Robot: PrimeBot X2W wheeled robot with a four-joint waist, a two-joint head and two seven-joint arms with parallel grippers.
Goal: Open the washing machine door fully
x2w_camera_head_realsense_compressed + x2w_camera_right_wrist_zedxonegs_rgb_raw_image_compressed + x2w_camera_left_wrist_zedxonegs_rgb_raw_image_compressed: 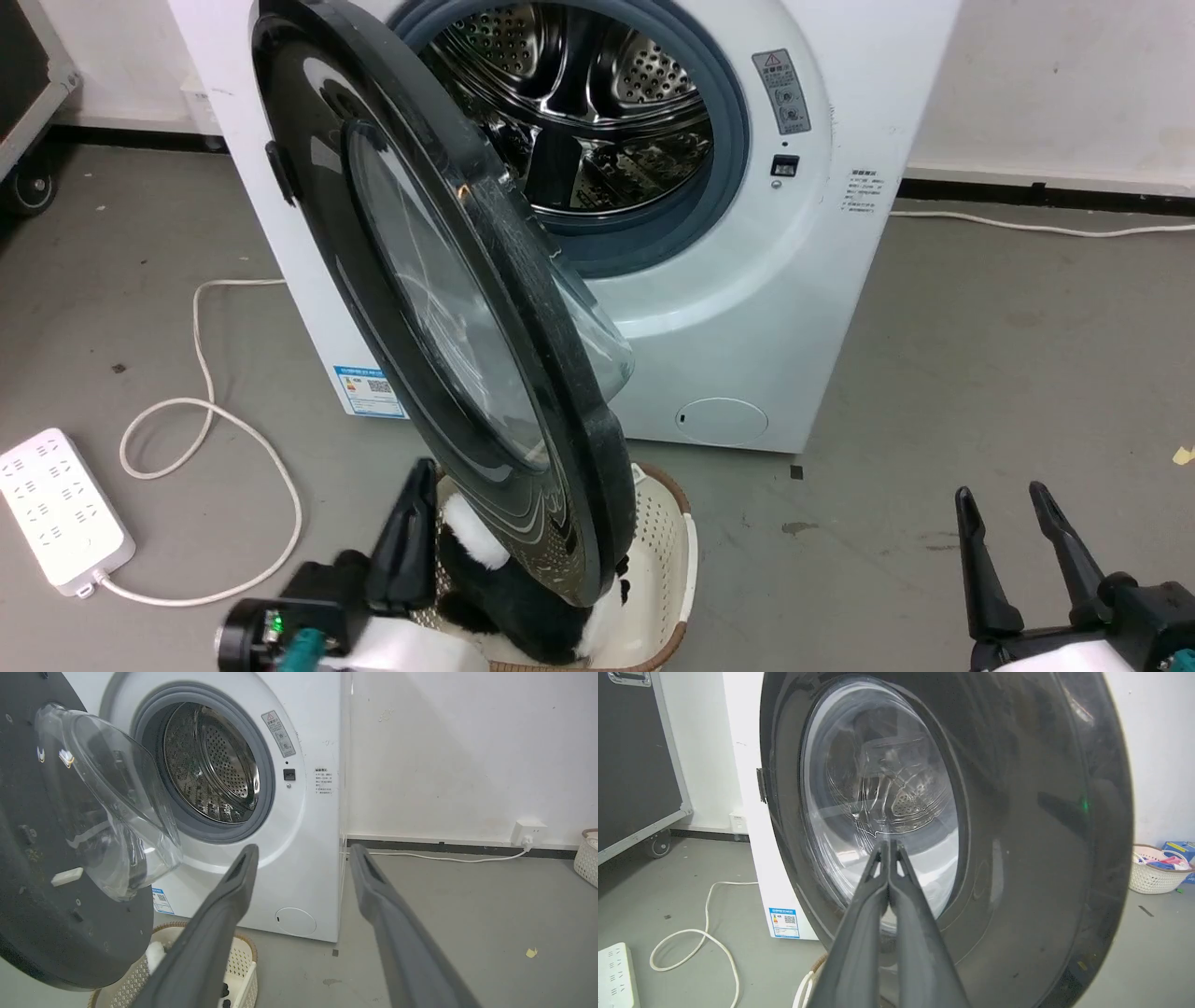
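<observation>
Well, the washing machine door stands about half open from the washing machine, hinge far from me, free edge near, above the basket. My left pincer — fingers pressed together — points at the glossy outer face just ahead; contact I cannot tell. It is nearer, yet sits where the door must swing. My right pincer, spread, faces the inner side, well apart.

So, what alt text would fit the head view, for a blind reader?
A white washing machine stands with its round black door swung partly open, showing the steel drum. The left gripper is by the door's lower edge, beside a cream basket; the open right gripper sits lower right.
</observation>
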